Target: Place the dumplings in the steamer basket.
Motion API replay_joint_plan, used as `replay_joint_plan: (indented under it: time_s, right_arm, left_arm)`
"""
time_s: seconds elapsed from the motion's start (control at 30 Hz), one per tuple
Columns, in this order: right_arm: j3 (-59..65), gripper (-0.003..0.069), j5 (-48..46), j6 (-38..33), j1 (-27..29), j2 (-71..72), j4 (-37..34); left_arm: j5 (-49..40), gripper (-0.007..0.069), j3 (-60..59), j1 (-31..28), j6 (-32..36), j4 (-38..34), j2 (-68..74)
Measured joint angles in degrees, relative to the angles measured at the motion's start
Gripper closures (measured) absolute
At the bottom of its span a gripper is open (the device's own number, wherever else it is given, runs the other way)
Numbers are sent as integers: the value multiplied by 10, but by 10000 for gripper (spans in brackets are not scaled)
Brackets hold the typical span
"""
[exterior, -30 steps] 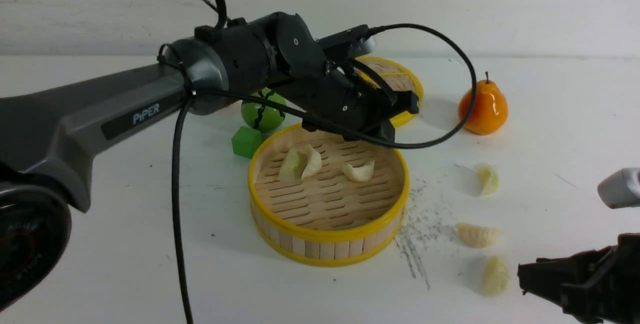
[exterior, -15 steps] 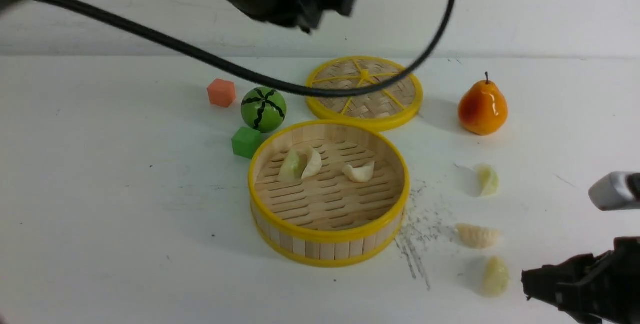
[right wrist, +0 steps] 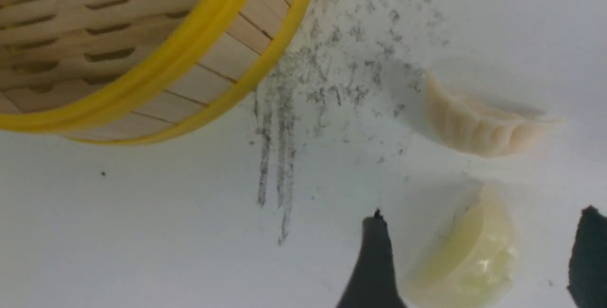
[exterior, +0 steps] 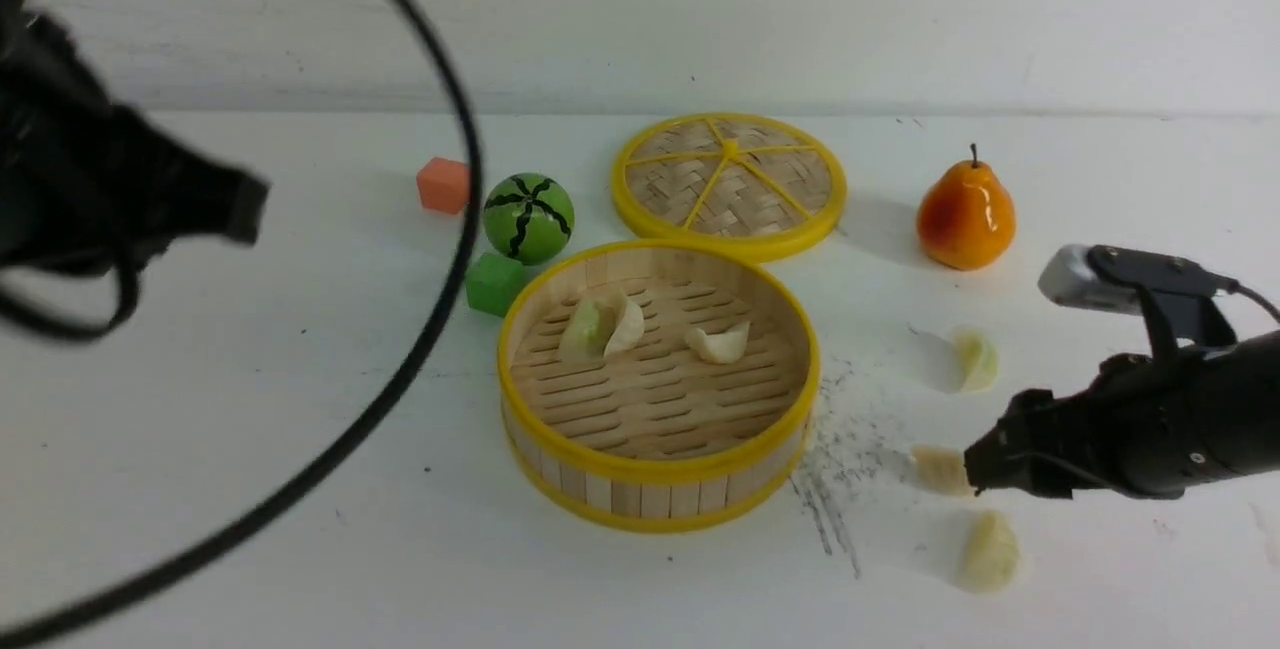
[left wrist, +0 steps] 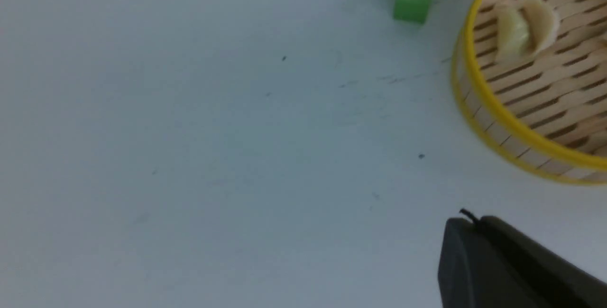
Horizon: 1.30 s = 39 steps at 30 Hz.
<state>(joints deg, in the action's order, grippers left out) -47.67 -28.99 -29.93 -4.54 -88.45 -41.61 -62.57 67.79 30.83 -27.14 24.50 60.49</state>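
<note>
The steamer basket stands mid-table and holds three dumplings: a pale green and cream pair and a cream one. To its right three more lie on the table: pale green, cream and pale green. My right gripper hangs open over them. In the right wrist view its fingers straddle a pale green dumpling without touching it, the cream one just beyond. My left gripper, blurred at the far left, is shut on nothing.
A flat woven lid, an orange pear, a watermelon ball, a green cube and an orange cube sit behind the basket. The left arm's cable loops across the left side. Dark scuffs mark the table.
My left arm has swung up and away from over the basket to the far left. My right gripper has come in from the lower right over the loose dumplings and opened wider.
</note>
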Motion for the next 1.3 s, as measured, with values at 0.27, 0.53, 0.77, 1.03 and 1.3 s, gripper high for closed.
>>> replay_joint_plan:
  time_s: [0.27, 0.53, 0.77, 1.03, 1.3]
  right_arm:
    - [-6, 241, -4, 14, -1, -91, 23]
    - [-18, 420, -32, 12, -6, -108, -28]
    - [-43, 460, -96, 12, -16, -80, -11]
    - [-198, 460, -129, 36, -116, -47, -19]
    - [-385, 460, -63, 44, -248, -199, -24]
  left_arm:
    - [11, 636, -146, 0, -92, 125, -177]
    - [81, 636, -357, 0, -211, 265, -340]
    - [153, 631, -464, 0, -328, 354, -495]
    - [226, 629, -527, 0, -373, 443, -610]
    - [241, 626, -529, 0, -383, 455, -614]
